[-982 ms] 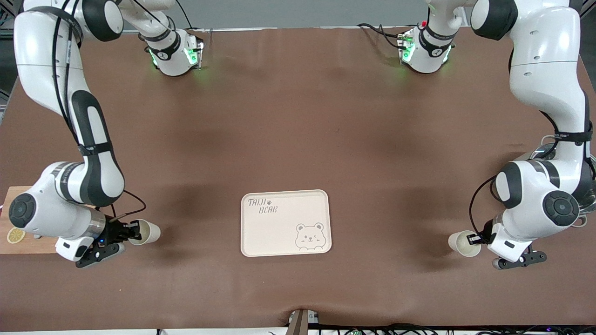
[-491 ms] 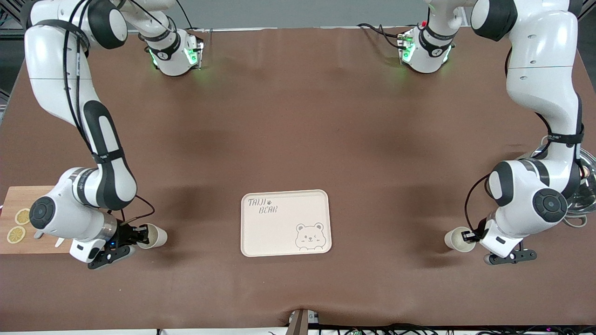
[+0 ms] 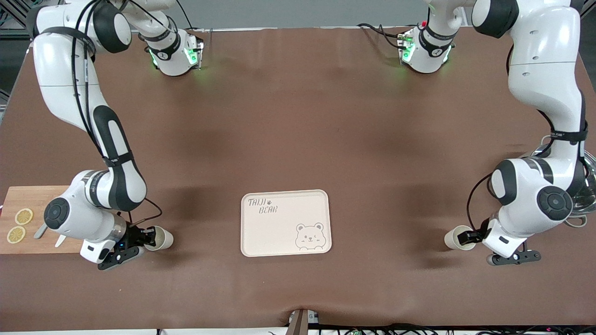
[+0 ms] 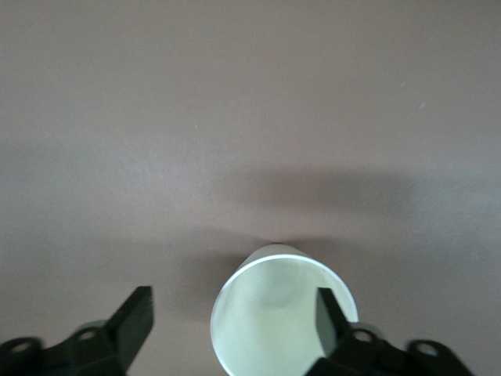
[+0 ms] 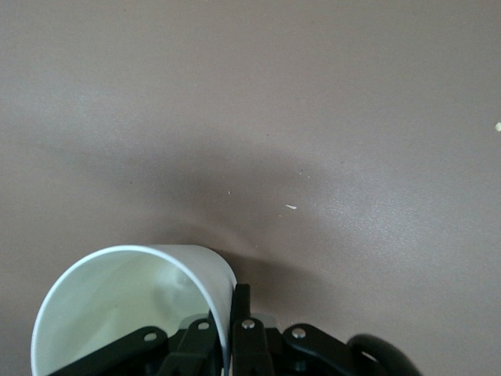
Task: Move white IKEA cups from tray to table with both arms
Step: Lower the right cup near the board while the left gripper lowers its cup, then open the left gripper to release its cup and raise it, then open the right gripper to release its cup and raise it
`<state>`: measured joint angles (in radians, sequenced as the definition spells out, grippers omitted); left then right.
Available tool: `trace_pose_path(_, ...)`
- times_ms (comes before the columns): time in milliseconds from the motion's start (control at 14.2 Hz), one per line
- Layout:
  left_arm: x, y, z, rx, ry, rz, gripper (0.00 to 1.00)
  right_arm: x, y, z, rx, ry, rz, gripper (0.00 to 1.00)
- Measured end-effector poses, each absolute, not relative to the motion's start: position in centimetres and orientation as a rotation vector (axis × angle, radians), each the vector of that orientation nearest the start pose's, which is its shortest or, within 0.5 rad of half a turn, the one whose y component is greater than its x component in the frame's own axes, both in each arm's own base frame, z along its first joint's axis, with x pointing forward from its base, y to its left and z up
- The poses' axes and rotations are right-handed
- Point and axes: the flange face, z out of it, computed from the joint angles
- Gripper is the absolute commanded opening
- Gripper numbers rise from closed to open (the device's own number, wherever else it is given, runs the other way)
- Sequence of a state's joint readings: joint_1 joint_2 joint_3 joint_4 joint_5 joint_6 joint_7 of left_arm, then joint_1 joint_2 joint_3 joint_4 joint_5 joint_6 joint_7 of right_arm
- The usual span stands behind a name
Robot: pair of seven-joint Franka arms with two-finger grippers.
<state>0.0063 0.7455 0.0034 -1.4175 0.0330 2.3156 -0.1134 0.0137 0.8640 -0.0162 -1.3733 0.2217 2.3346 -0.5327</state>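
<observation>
The left pincer (image 3: pixel 467 237) has just sprung wide, letting go of its white cup (image 3: pixel 454 237), which now rests on the brown bench (image 3: pixel 298 139) toward the left arm's end, while the right pincer (image 3: pixel 148 237), lower than a second ago, stays clamped on the rim of the second cup (image 3: pixel 163 238) near the right arm's end. One cup looks delivered and one is about to be. Two cups, two arms, one tray (image 3: pixel 285 222), now bare between them.
</observation>
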Motion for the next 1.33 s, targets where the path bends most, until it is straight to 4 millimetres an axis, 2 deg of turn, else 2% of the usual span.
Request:
trace_pose_path(70,74.4,0.7,28.3,-3.108,-0.157,-0.263,1.0,74.5,0.5,20.6,-2.953,-0.584,-0.206,0.0)
trace_pose_path(140,74.4,0.6,29.6,-3.107,-0.155,-0.283,1.0,74.5,0.5,20.6,-2.953,-0.584,-0.206,0.45)
trace_pose_path(211,74.3,0.5,30.7,-3.107,-0.155,-0.292,1.0,74.5,0.4,20.6,-2.953,-0.584,-0.206,0.98)
trace_pose_path(561,73.0,0.5,37.8,-3.107,-0.158,-0.261,1.0,74.6,0.5,20.6,-2.952,-0.582,-0.209,1.0)
trace_pose_path(1053,69.0,-1.5,48.4,-3.125,-0.12,-0.178,1.0,74.9,0.7,21.5,-2.937,-0.545,-0.206,1.0)
trace_pose_path(1193,67.7,-1.7,51.2,-3.125,-0.116,-0.172,1.0,74.8,1.0,22.5,-2.903,-0.514,-0.139,1.0)
trace_pose_path(1333,66.5,-1.7,53.4,-3.124,-0.116,-0.163,1.0,74.9,1.2,24.9,-2.879,-0.494,-0.055,1.0)
